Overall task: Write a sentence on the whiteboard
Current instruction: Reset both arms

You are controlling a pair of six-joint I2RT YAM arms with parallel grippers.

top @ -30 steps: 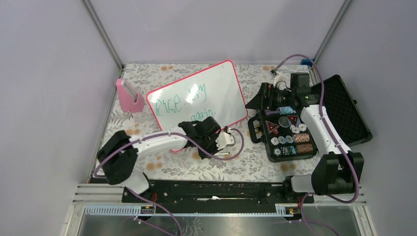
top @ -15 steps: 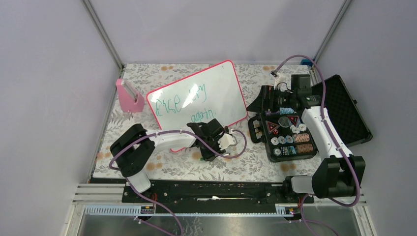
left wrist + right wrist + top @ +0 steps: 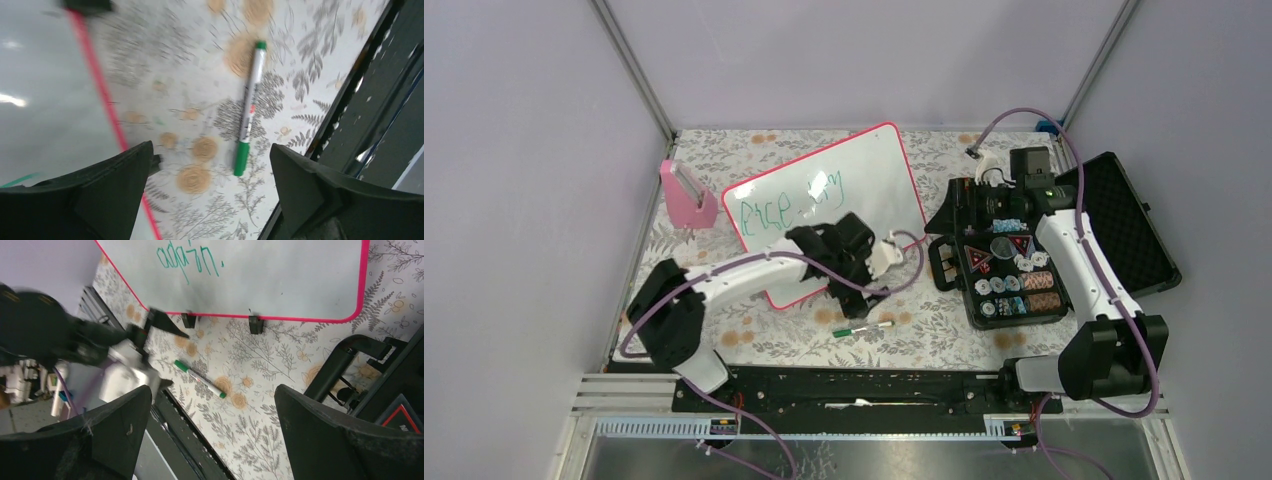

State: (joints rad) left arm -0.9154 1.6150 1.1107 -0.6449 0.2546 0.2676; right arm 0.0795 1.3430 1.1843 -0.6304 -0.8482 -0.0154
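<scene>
Hovering left tool [image 3: 211, 146] above near edge of whiteboard [image 3: 864, 180], jaws wide apart, gripping nothing. Noting marker [image 3: 862, 327] loose on bench [image 3: 754, 335], close by at 6 o'clock from that tool; long axis 9-to-3, larger green end toward 9. Placing whiteboard at 11 o'clock from tool, long axis 8-to-2, sentence [image 3: 769, 212] running along it, reading toward 2. Holding right tool [image 3: 212, 390] spread and empty over case [image 3: 1124, 215] at 3 o'clock, farther off. Judging left arm nearer for any regrasp of marker.
</scene>
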